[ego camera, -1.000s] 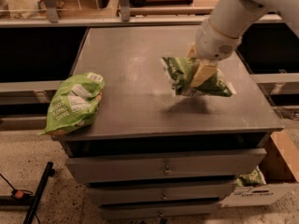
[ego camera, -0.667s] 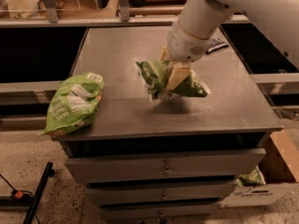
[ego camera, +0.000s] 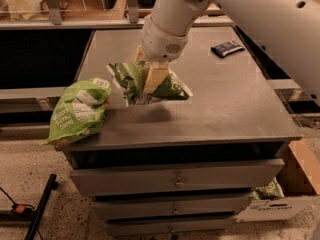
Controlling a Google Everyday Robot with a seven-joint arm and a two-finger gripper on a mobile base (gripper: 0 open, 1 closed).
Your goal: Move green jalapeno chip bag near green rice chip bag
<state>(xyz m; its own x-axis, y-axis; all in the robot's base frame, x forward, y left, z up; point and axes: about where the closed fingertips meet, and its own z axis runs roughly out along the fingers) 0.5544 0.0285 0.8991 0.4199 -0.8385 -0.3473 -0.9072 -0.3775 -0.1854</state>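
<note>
The green jalapeno chip bag (ego camera: 131, 80), dark green and wrinkly with a white edge strip, hangs just above the grey cabinet top (ego camera: 225, 99), left of its middle. My gripper (ego camera: 149, 80) comes down from the upper right and is opening to let go of this bag, its tan fingers (ego camera: 155, 78) pressed into the bag's middle. The green rice chip bag (ego camera: 80, 110), larger and lime green with white panels, lies on the front left corner of the top and overhangs the edge. The two bags are a short gap apart.
A small dark blue packet (ego camera: 227, 48) lies at the back right of the top. The cabinet has drawers (ego camera: 175, 179) below. A cardboard box (ego camera: 295, 176) with a green bag (ego camera: 267, 190) sits on the floor at right. Black poles (ego camera: 40, 209) lie at lower left.
My gripper has carried the jalapeno bag leftward across the top, from right of the middle to close beside the rice bag. The rice bag has not moved.
</note>
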